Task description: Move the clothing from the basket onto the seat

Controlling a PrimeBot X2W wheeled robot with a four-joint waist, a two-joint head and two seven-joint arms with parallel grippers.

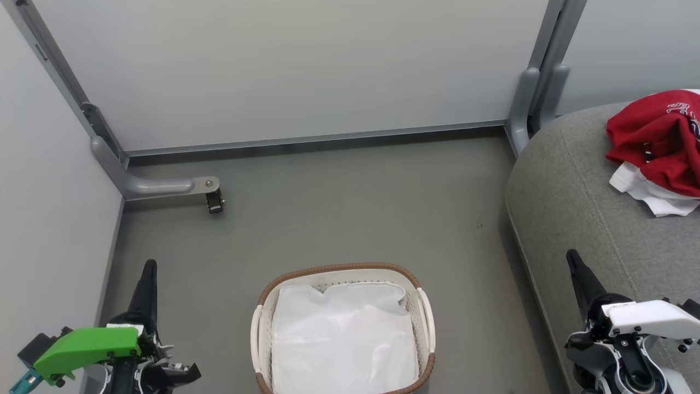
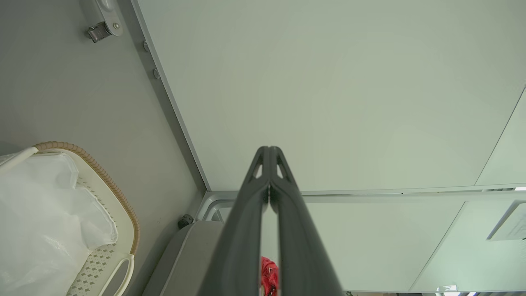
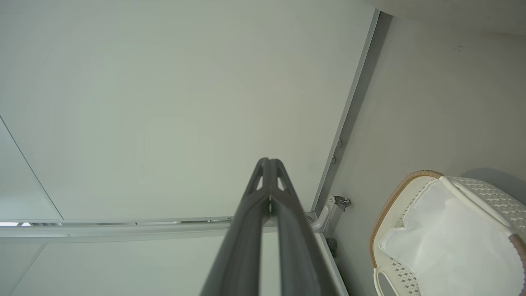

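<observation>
Here, in the head view, the basket [image 1: 424, 323] sits on the floor [image 1: 328, 208] at bottom centre, with a flat white liner sheet [image 1: 344, 334] lying in it. The clothing [image 1: 656, 148] lies in a red heap with white trim on the grey seat [image 1: 569, 208] at the right edge, well apart from the basket; whether the heap is one garment or two is hard to tell. The left gripper [image 1: 149, 266] points up at lower left and the right gripper [image 1: 572, 255] at lower right by the seat's edge.

In the left wrist view, the left gripper's two fingers meet at their tips with nothing held, and a sliver of red shows through the gap lower down.

In the right wrist view, the right gripper's fingers are likewise pressed together on nothing, with the basket and liner sheet at lower right.
</observation>
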